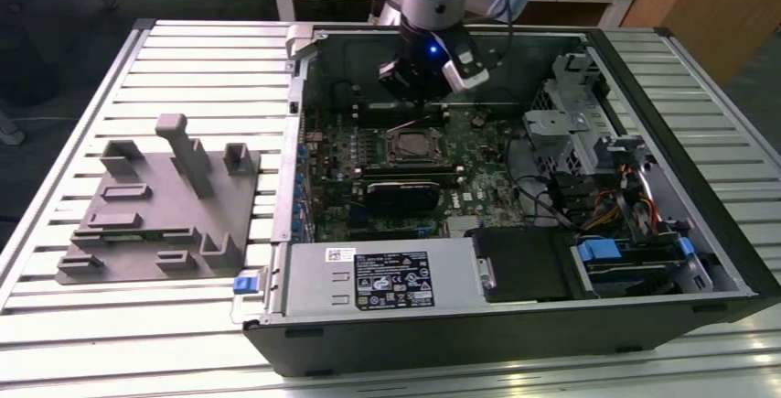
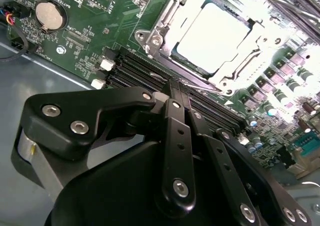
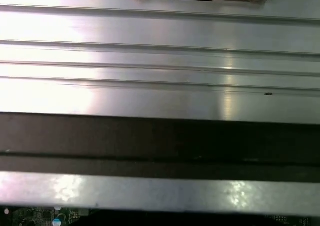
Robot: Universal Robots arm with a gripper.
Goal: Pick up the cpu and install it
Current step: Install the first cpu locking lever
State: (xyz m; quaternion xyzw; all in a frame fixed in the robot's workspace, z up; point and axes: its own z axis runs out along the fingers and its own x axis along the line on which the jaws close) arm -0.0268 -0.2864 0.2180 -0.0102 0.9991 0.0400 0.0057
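Note:
The cpu [image 2: 215, 35], a pale silver square, lies flat in the motherboard socket [image 2: 150, 35] with the metal retention frame around it. In the exterior view the cpu [image 1: 409, 148] sits mid-board inside the open computer case [image 1: 513, 334]. My gripper [image 1: 415, 94] hangs above the board, just behind the socket toward the case's rear wall. In the second wrist view the gripper [image 2: 176, 84] has its black fingers [image 2: 173, 121] pressed together with nothing between them, a short way off the socket's edge and apart from the cpu.
A grey moulded tray [image 1: 159, 206] with upright blocks lies on the slatted metal table [image 1: 196, 59], on the exterior view's left. Inside the case are a black heatsink [image 1: 403, 192], memory slots [image 2: 145, 75], a coin battery [image 2: 50, 14], a labelled power supply [image 1: 379, 274] and drive cages [image 1: 573, 123].

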